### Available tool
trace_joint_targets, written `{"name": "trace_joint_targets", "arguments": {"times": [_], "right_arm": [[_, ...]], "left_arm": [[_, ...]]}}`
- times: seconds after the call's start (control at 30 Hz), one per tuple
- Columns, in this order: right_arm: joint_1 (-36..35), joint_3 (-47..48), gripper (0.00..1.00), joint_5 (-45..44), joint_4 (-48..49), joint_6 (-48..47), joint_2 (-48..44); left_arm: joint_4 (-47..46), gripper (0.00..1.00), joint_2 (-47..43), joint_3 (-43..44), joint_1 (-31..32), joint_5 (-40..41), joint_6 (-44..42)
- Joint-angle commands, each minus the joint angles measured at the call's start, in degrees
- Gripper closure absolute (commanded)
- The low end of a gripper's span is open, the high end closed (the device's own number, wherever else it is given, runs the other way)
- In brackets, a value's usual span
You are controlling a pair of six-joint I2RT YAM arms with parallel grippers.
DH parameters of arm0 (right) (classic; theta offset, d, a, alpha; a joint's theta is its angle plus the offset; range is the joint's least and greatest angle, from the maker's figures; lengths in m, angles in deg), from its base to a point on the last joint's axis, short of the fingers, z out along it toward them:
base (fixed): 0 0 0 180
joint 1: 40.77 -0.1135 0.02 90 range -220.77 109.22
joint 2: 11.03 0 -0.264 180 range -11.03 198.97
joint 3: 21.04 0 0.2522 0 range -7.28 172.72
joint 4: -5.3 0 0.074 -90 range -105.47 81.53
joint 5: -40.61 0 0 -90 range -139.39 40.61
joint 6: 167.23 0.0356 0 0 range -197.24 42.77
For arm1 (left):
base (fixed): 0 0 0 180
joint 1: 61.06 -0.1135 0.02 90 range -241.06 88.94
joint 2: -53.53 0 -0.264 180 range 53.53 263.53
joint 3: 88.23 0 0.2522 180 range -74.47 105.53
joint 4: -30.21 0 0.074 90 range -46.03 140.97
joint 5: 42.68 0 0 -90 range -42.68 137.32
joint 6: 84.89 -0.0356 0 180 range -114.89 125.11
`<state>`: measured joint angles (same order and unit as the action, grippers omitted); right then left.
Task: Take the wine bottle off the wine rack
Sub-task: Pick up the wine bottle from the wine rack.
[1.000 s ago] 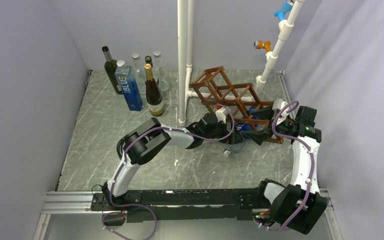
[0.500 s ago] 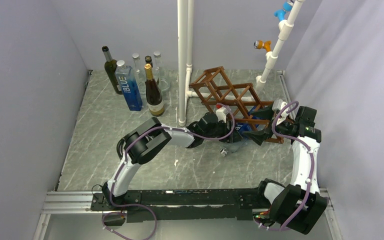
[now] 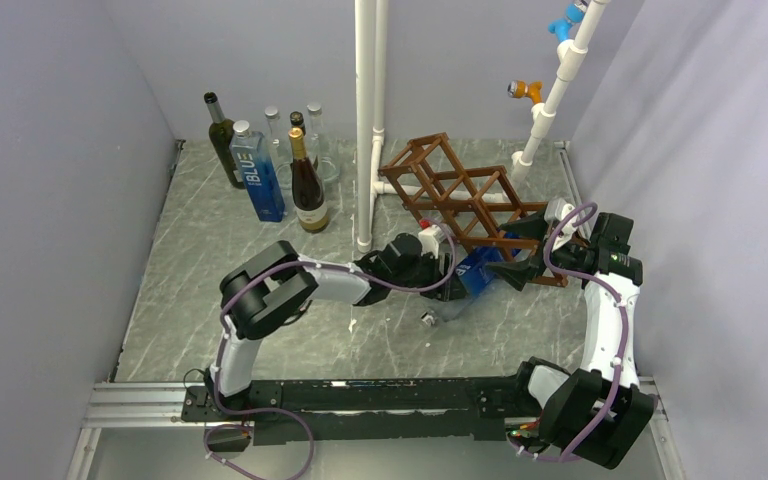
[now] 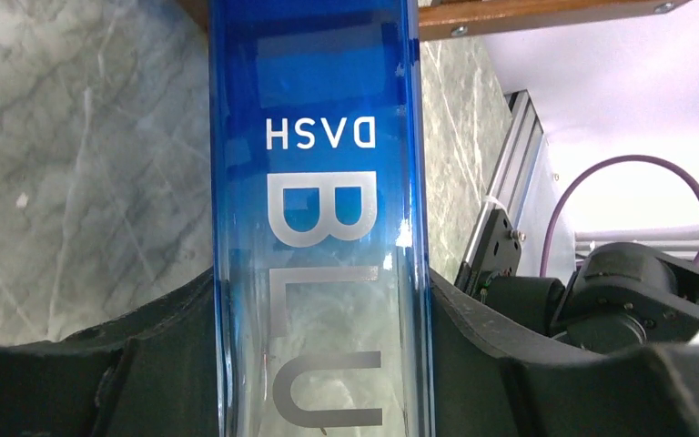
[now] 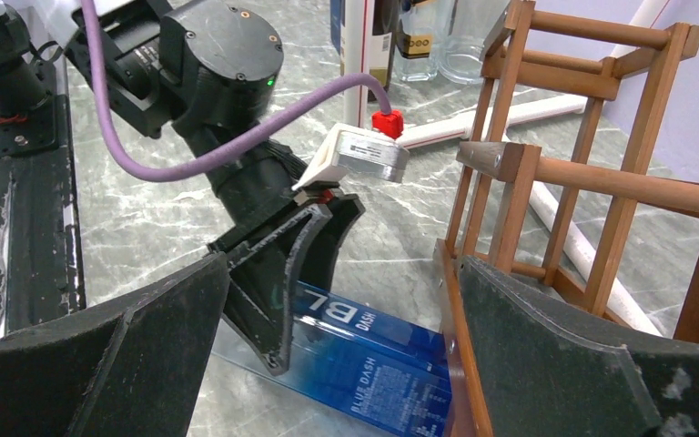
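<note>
The wine bottle [image 3: 475,272] is clear blue glass marked "BLUE DASH". It lies slanted low over the table, its base end at the near corner of the brown wooden wine rack [image 3: 460,190] and its capped neck pointing toward the arms. My left gripper [image 3: 448,274] is shut on its body; in the left wrist view the bottle [image 4: 319,228] fills the gap between the dark fingers [image 4: 546,364]. My right gripper [image 3: 516,270] is open at the rack's near right end. In the right wrist view its right finger [image 5: 582,364] rests against a rack bar [image 5: 460,364], with the bottle [image 5: 373,360] below.
Several upright bottles [image 3: 270,170] stand at the back left. A white pipe post [image 3: 365,120] rises just left of the rack, and another pipe [image 3: 555,90] with orange and blue fittings slants at the back right. Walls close three sides.
My left gripper has pulled the blue bottle left and toward the near edge, drawing it out of the rack. The right gripper and the rack have stayed put.
</note>
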<state>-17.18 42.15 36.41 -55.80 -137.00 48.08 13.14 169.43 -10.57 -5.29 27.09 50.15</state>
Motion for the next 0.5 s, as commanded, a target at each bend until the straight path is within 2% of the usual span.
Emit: {"name": "trace_joint_targets", "arguments": {"times": [0.0, 0.3, 0.47], "right_arm": [[0.66, -0.43, 0.0, 1.26, 1.45, -0.61, -0.92], [0.79, -0.65, 0.0, 1.3, 1.92, -0.29, -0.75], [0.84, -0.91, 0.0, 1.04, 2.24, -0.16, -0.64]], "left_arm": [[-5.92, 1.0, -7.63, -1.35, 0.13, -1.98, -1.16], [-7.18, 1.0, -16.12, -10.91, 0.09, -3.07, -2.71], [-10.53, 1.0, -19.88, -16.39, -0.44, -4.37, -0.08]]}}
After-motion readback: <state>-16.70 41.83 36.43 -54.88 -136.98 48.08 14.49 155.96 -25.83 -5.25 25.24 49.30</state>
